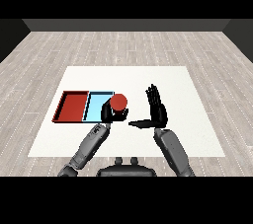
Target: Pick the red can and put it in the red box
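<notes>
White table [188, 119] on a grey plank floor [123, 45]. Red can [118, 102] is up in the left hand [109, 113], fingers curled round it, at the blue tray's [95, 105] right edge. Red tray [71, 107] sits just left, touching the blue one. Right hand [157, 109] stands apart, fingers straight, thumb out, holding nothing.

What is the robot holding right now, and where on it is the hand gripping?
The left hand is curled round the lower body of the red can, beside the light blue tray. The right hand is open and holds nothing.
</notes>
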Motion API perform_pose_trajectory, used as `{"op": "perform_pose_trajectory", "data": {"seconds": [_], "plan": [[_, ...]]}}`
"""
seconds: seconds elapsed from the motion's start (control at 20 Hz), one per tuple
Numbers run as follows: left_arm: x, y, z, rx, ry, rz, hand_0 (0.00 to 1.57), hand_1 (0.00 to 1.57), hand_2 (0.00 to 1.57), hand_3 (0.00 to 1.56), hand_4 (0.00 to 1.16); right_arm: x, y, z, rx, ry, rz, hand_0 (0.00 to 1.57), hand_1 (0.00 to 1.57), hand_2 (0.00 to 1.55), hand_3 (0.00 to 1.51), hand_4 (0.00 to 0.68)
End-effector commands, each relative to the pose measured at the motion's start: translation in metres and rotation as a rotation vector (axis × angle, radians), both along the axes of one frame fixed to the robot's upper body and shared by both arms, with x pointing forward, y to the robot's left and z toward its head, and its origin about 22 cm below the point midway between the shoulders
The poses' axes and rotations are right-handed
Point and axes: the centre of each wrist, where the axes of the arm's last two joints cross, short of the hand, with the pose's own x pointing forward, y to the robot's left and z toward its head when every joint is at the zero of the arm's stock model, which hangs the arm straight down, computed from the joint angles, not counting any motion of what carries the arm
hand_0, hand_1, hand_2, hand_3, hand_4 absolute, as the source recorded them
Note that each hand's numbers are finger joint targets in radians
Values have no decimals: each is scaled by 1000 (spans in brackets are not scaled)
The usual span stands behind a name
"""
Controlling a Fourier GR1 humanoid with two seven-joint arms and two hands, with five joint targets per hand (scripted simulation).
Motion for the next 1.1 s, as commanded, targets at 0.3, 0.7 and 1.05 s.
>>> {"op": "perform_pose_trajectory", "data": {"seconds": [0.3, 0.7, 1.05], "plan": [[27, 91, 28, 82, -23, 174, 1571, 1571, 1571, 1482, 1127, -33, -69, 3, -2, -8, -90, 0, 0, 0, 0, 0], [35, 194, 44, 327, 77, 356, 1571, 1571, 1571, 1492, 1143, -29, -93, -38, 9, 98, -155, 0, 0, 0, 0, 0], [35, 262, -6, 503, 391, 467, 1571, 1571, 1559, 1493, 1059, -34, -104, -49, -13, 121, -173, 0, 0, 0, 0, 0]]}}
